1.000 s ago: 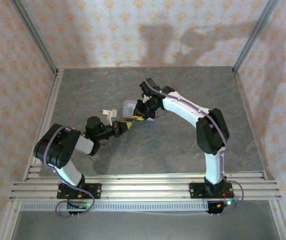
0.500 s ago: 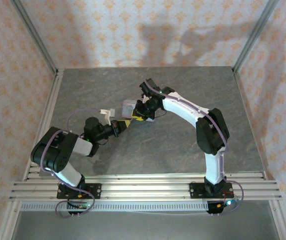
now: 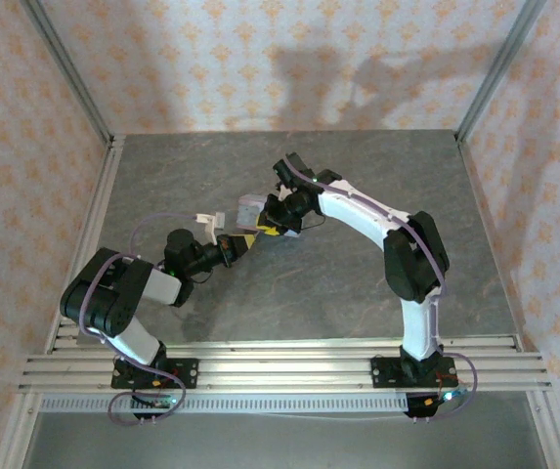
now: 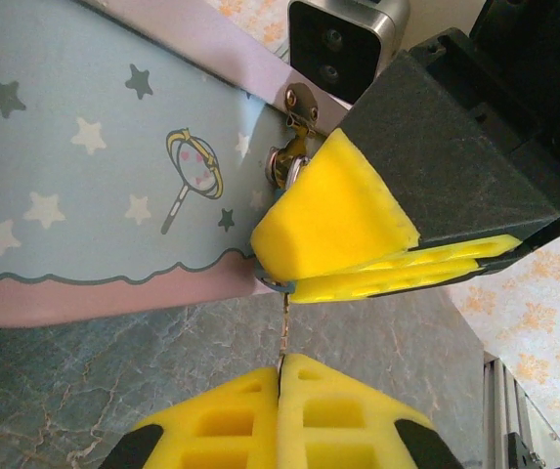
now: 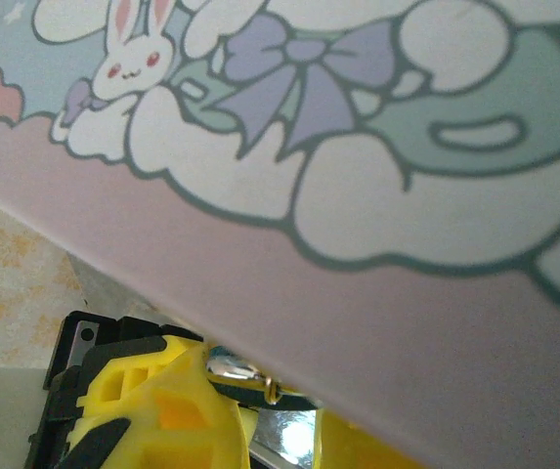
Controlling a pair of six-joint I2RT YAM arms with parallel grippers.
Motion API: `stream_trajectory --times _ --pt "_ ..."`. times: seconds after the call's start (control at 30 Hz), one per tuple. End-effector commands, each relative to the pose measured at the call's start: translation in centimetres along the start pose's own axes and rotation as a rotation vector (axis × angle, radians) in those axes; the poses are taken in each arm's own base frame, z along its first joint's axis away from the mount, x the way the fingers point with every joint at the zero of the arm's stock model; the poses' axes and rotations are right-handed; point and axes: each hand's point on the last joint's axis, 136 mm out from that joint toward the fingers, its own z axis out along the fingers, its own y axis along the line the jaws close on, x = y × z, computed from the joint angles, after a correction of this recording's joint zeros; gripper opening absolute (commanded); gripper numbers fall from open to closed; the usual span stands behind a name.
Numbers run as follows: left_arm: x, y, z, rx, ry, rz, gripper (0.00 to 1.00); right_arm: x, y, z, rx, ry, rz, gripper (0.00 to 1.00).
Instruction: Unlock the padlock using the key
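**Step in hand: key insertion**

The left pincer [image 4: 280, 376] was clenched on the key [image 4: 282, 337]. The key showed in the left wrist view as a thin, edge-on sliver rising from between the shut yellow pads. The right pincer [image 4: 280, 278] was closed at the front of the tin [image 4: 84, 176]. It appeared to be grasping the padlock [image 5: 294, 399], of which little more than a dark teal strip showed between the pads. The metal shackle [image 4: 294, 168] hung at the hasp just above. The key tip stood just below the right pincer's tips, and whether it had entered the keyway could not be told.

Recommended practice:
- Keep the right pincer's grip firm, so the lock body cannot swing on its shackle.
- Line the blade up with the keyway before advancing, since a blade this thin would probably bend under side load.
- Push in along the blade's axis and turn only once it is fully seated.
- Keep the grip tight near the bow, or the key may slip during rotation.

**Containers**

The tin was held up off the counter [image 3: 358, 283] by the right pincer, with its lid shut and fastened by the padlock. Its contents were hidden.
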Motion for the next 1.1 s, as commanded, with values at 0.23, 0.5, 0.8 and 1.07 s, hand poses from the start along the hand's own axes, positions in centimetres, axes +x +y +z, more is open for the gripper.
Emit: stream_trajectory --times 0.23,0.5,0.8,1.07 --pt "-1.54 -0.23 0.23 0.004 -0.049 0.067 0.00 -0.23 1.07 -0.94 -0.051 -0.016 -0.007 0.00" --pt "-1.85 -0.17 0.55 0.009 -0.056 0.069 0.00 -0.13 1.05 -0.89 -0.053 -0.010 -0.002 0.00" --pt "-1.86 0.20 0.89 0.009 -0.058 0.063 0.00 -0.13 1.18 -0.95 -0.058 -0.010 0.001 0.00" --pt "-2.26 -0.21 0.88 0.021 -0.068 0.067 0.00 -0.04 1.01 -0.79 -0.056 -0.007 0.006 0.00"
